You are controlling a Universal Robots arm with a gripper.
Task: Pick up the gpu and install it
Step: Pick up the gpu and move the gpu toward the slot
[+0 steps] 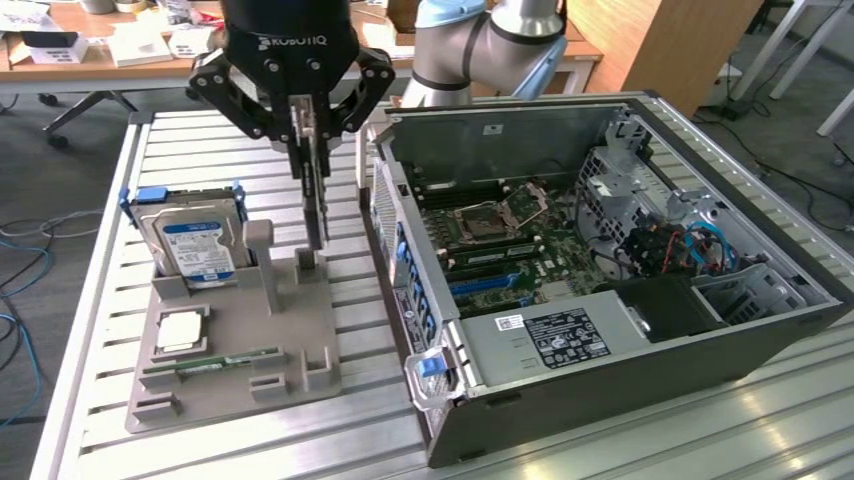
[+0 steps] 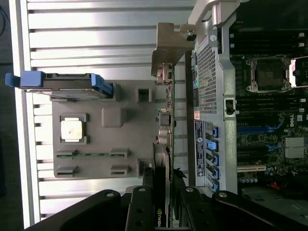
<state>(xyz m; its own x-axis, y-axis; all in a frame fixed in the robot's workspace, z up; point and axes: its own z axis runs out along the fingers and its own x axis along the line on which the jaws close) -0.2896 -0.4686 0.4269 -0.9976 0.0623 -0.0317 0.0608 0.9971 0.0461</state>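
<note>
The gpu hangs edge-on as a thin dark card, straight down from my gripper, which is shut on its upper edge. Its lower end hangs in the air, clear of the small upright slot of the grey holder. In the wrist view the gpu runs as a narrow strip between my black fingers, with its silver end bracket at the far end. It lies between the grey holder and the computer case wall.
An open computer case lies on the exterior view's right, its motherboard exposed. The holder carries a hard drive in a blue caddy, a CPU and a green memory stick. Everything stands on a slatted metal table.
</note>
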